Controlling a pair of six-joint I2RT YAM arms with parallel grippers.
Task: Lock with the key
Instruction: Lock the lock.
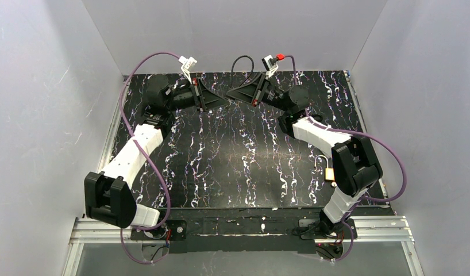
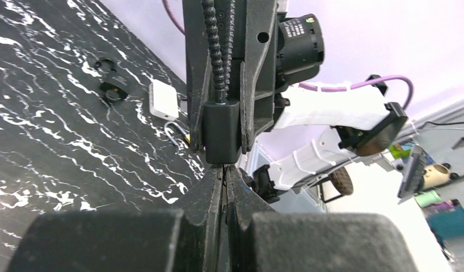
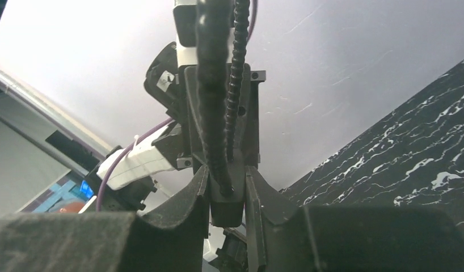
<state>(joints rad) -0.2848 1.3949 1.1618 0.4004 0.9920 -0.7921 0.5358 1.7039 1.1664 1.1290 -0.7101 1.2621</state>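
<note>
The small brass-gold padlock with silver U-shackle [image 1: 328, 172] lies at 4 o'clock on the black marbled surface [image 1: 238, 167]. It is probably dense, rigid and slick, so take its flat body sides. The left pincer [image 2: 224, 173] is closed on a thin key; the right pincer [image 3: 228, 177] is slightly parted.

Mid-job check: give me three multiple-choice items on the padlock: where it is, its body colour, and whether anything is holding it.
1. Where is the padlock?
A) far left corner
B) right side of the table, beside the right arm
C) near left edge

2. What colour is its body?
A) red
B) brass-gold
C) blue

3. What is its state?
A) clamped in a gripper
B) hanging off the table edge
C) lying free on the table

Answers:
1 B, it lies next to the right arm's elbow.
2 B, the body shows gold.
3 C, the left gripper and right gripper are at the far edge, away from it.
</note>
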